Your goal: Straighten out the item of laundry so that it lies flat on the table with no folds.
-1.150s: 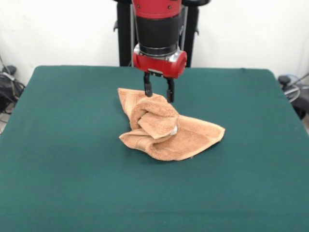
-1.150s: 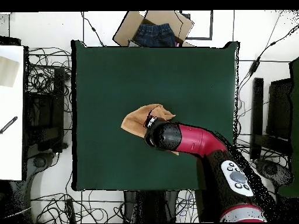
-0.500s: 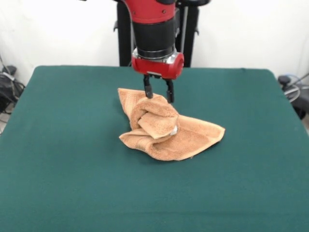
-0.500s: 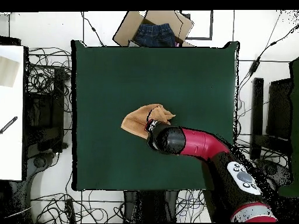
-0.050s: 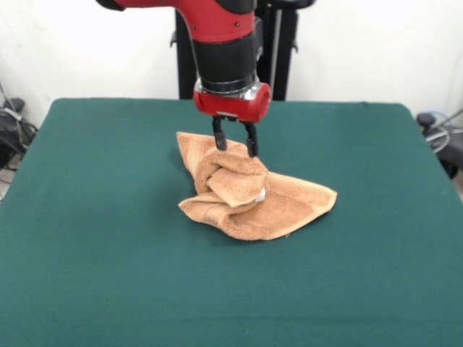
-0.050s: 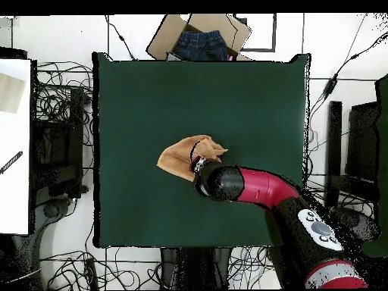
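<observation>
The item of laundry, an orange-tan towel (image 5: 278, 204), lies crumpled near the middle of the green table (image 5: 101, 238), with a rolled bunch on its left part and a flatter corner pointing right. My gripper (image 5: 233, 145) hangs open over the far edge of that bunch, its two black fingertips (image 5: 215, 142) at the cloth's top, holding nothing. From above, the towel (image 6: 179, 155) shows left of the red arm, and the gripper (image 6: 200, 163) sits at its lower right edge, partly hiding it.
A cardboard box with blue jeans (image 6: 200, 39) sits just beyond the table's top edge in the overhead view. A white surface (image 6: 14, 144) stands to the left. Cables and dark stands lie around the table on the left, right and bottom sides.
The wrist has shifted slightly left in the front view and the arm has swung round behind it. The towel keeps the same shape and place.
</observation>
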Available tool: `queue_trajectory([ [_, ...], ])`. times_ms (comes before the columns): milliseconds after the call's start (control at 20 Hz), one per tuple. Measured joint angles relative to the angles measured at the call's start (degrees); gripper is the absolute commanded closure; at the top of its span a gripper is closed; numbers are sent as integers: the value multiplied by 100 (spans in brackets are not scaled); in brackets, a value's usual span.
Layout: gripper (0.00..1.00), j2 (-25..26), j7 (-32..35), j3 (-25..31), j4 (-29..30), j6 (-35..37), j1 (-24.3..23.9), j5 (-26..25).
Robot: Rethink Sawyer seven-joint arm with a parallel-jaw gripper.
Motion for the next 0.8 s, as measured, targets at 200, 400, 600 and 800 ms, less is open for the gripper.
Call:
queue_trajectory([
  [200,0,4,0,-4,1,0,120,-128],
  [400,0,4,0,-7,-1,0,254,-239],
  [600,0,-21,0,-42,1,1,355,-350],
  [800,0,-179,0,-112,2,15,413,-356],
])
